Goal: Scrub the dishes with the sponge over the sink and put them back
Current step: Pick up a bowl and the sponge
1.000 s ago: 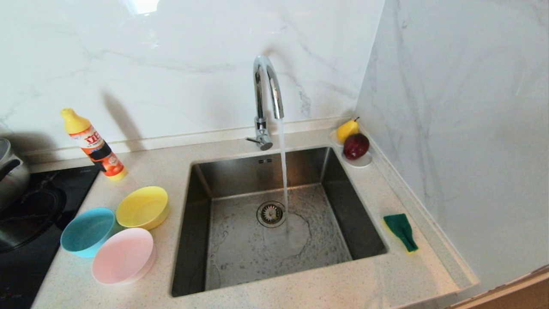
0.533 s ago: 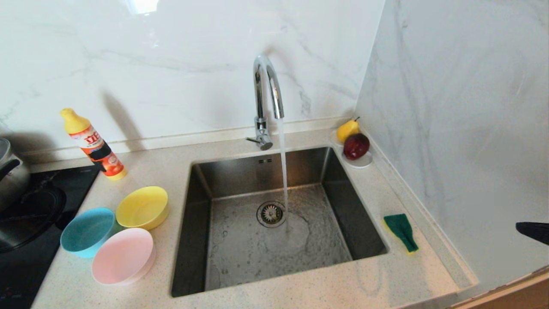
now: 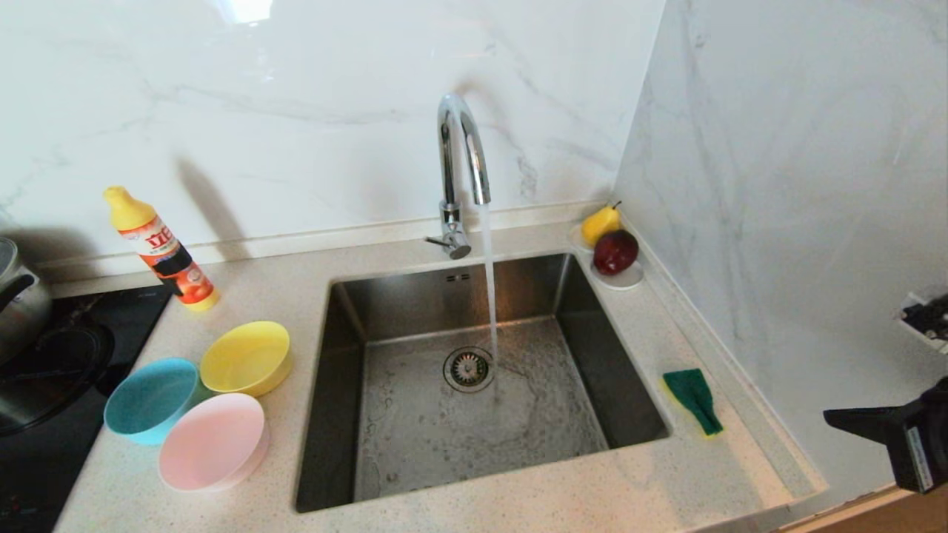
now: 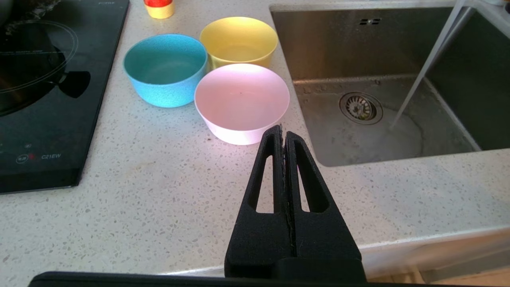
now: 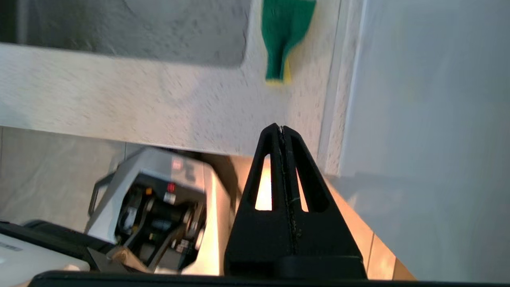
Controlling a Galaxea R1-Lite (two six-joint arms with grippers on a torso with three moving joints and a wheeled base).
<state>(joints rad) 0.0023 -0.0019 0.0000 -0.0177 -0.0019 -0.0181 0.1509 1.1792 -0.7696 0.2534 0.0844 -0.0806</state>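
- The right gripper (image 3: pixel 840 420) hangs by the near right corner of the bench (image 3: pixel 592 496), in front of the right wall. Its two black fingers (image 5: pixel 275 167) are pressed tight together and hold nothing.
- The left gripper (image 4: pixel 282 131) hangs over the near edge of the bench, on the left side of the sink (image 3: pixel 341 385). Its fingers (image 4: pixel 297 171) are pressed together too, with nothing in them. The head view does not show this arm.
- The pink bowl (image 3: pixel 213 442) sits on the bench left of the sink, nearest the front edge. In the left wrist view it is just past the closed fingertips.
- The blue bowl (image 3: pixel 152 400) is just beside the pink bowl, a bit further back and nearer the black stove top (image 3: pixel 44 414).
- The yellow bowl (image 3: pixel 246 357) is behind them, close to the sink's left edge. The three bowls huddle together, upright.
- The sponge (image 3: pixel 692 398) lies on the thin strip of bench right of the sink, green side up with yellow peeking out below. The right gripper is near it but not touching.
- Water runs from the tap (image 3: pixel 463 174) into the sink, landing just beside the round drain (image 3: pixel 468 368).
- An orange bottle with a yellow top (image 3: pixel 160 249) stands near the back wall on the left.
- A steel pot (image 3: pixel 18 296) sits at the far left, on the stove top.
- A little white plate (image 3: pixel 626 279) in the far right corner holds a yellow pear (image 3: pixel 598 223) and a red apple (image 3: pixel 614 252).
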